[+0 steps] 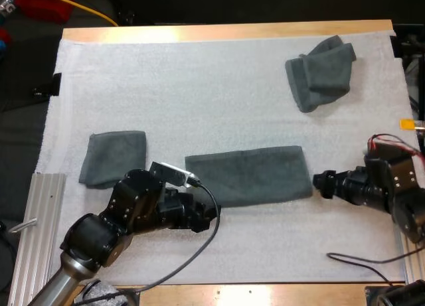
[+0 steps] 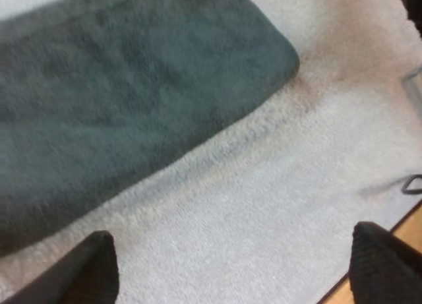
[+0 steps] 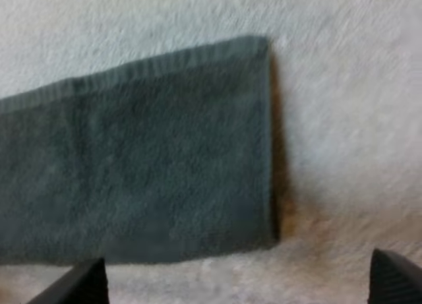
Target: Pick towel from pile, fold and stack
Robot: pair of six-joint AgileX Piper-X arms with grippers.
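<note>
A dark grey-green towel lies folded into a long strip in the middle of the white mat. My left gripper is at the strip's near left corner, open, its fingers apart over bare mat beside the towel. My right gripper is open just off the strip's right end, and that end of the towel lies flat ahead of its fingers. A crumpled towel sits at the far right. A folded towel rests at the left.
A ribbed metal plate lies along the mat's near left side. The wooden table edge runs along the front. Loose black cable trails over the near right of the mat.
</note>
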